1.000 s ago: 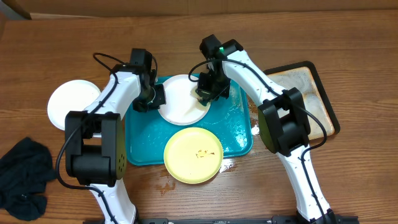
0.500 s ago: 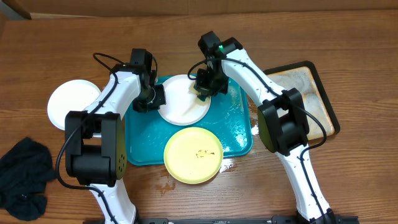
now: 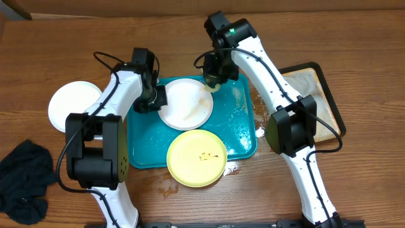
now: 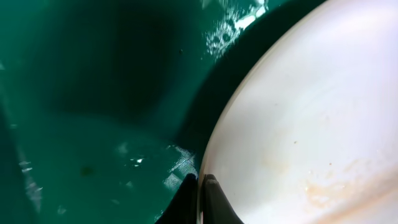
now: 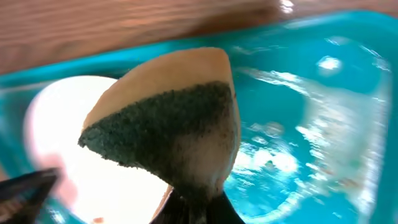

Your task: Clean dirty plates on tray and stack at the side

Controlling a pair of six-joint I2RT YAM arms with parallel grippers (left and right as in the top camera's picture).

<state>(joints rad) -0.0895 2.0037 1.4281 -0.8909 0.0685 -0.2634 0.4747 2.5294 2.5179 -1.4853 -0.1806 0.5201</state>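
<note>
A white plate (image 3: 185, 104) with faint brown smears lies at the back of the turquoise tray (image 3: 243, 130). My left gripper (image 3: 158, 100) is shut on its left rim; the left wrist view shows the rim (image 4: 298, 124) pinched between the fingers (image 4: 200, 193). My right gripper (image 3: 213, 81) is shut on a sponge (image 5: 168, 130) with a green scrub face, held above the plate's right edge. A pale yellow-green plate (image 3: 197, 158) with a small yellow smear sits at the tray's front edge. Another white plate (image 3: 73, 105) lies on the table at the left.
A black-rimmed soapy tray (image 3: 319, 104) stands at the right, partly behind my right arm. A dark cloth (image 3: 24, 180) lies at the front left. Water shines on the wood in front of the turquoise tray.
My right gripper has lifted the sponge off the white plate and moved it back and right. The left gripper still holds the plate's rim.
</note>
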